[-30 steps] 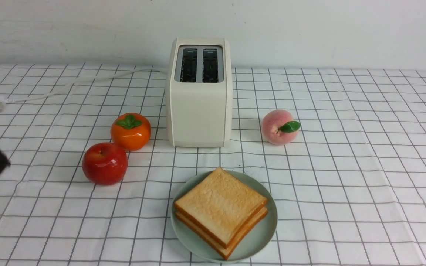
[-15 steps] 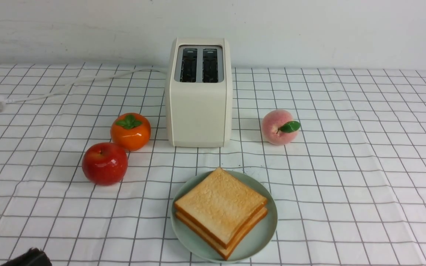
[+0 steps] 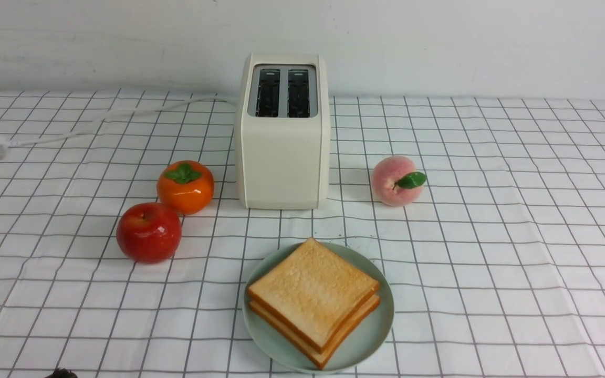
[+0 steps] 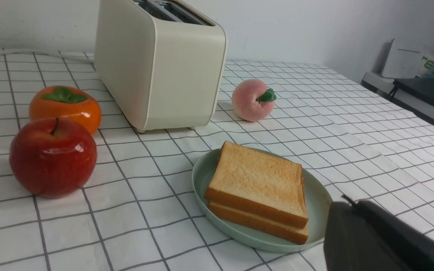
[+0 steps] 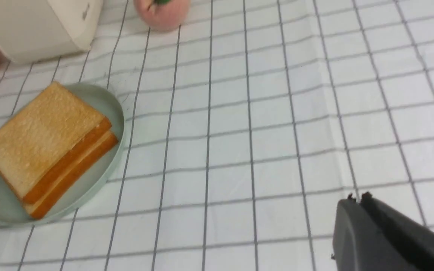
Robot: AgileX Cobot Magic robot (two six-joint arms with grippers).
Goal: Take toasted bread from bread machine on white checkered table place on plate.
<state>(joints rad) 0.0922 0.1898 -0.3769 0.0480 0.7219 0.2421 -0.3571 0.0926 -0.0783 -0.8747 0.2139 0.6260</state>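
Toast stacked on plate; placing looks finished. Left gripper and right gripper both clenched, holding nothing. Next: likely just park arms. Versus earlier front frame: left arm lower, nearly out of view; toast, toaster unmoved.

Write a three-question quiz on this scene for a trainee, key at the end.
1. True or false: both slots of the toaster are empty.
2. Which fruit is nearest the apple: (a) the persimmon or (b) the peach?
3. Fill in: the two slices of toast lie stacked on the ____.

Key: 1 true; 2 a; 3 plate.
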